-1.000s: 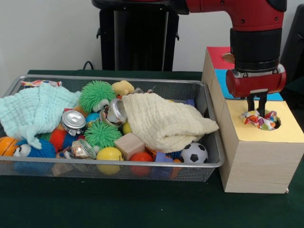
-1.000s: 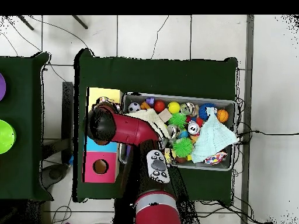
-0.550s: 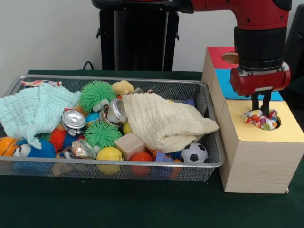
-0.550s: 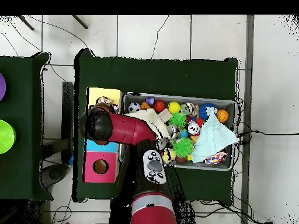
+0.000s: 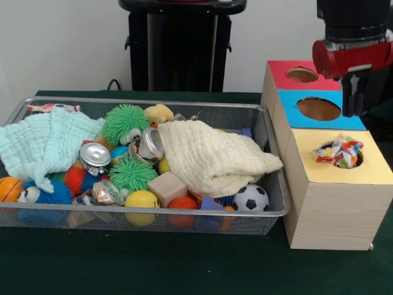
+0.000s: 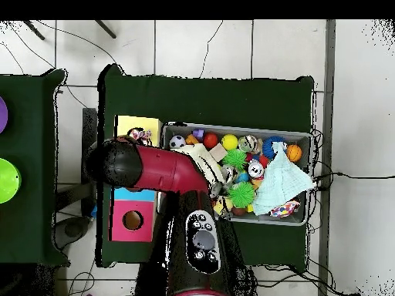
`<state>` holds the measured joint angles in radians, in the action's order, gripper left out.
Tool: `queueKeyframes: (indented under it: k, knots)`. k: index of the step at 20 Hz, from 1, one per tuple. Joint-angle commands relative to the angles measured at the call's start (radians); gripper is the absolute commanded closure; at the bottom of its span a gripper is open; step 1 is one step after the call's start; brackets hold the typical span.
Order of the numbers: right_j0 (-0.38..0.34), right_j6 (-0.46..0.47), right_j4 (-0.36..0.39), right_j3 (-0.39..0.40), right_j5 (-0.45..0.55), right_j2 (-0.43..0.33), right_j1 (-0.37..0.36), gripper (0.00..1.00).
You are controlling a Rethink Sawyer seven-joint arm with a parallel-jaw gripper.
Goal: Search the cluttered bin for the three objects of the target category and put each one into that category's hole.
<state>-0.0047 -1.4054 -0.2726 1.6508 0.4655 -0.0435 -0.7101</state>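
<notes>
Since the colourful rag (image 5: 339, 153) bunched in the yellow hole (image 5: 353, 161) is soft and light, pinch its top fold; pincer (image 5: 352, 101) empty, jaws near-closed.

3 cloths (image 5: 212, 157), 3 holes (image 5: 319, 109)

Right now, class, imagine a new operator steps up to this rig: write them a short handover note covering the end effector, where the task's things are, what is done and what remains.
End effector: raised above the sorting box, over its blue section, holding nothing; it is shut.
Colourful crumpled cloth: sits in the yellow hole, bunched at the rim and not fully dropped through.
Blue hole and red hole: look empty.
Bin: holds a cream cloth draped over the toys and a mint cloth at the other end.
Done: one cloth delivered.
Left: probably the two cloths in the bin, if cloth is the target category.
</notes>
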Motion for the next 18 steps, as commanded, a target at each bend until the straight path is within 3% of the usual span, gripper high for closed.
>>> queueKeyframes:
  k: [1,18]
  knots:
    - [-0.005,-0.208,-0.005,0.016,0.105,0.003,-0.028,1.0]
    - [-0.032,-0.185,0.016,0.035,-0.041,-0.018,0.055,1.0]
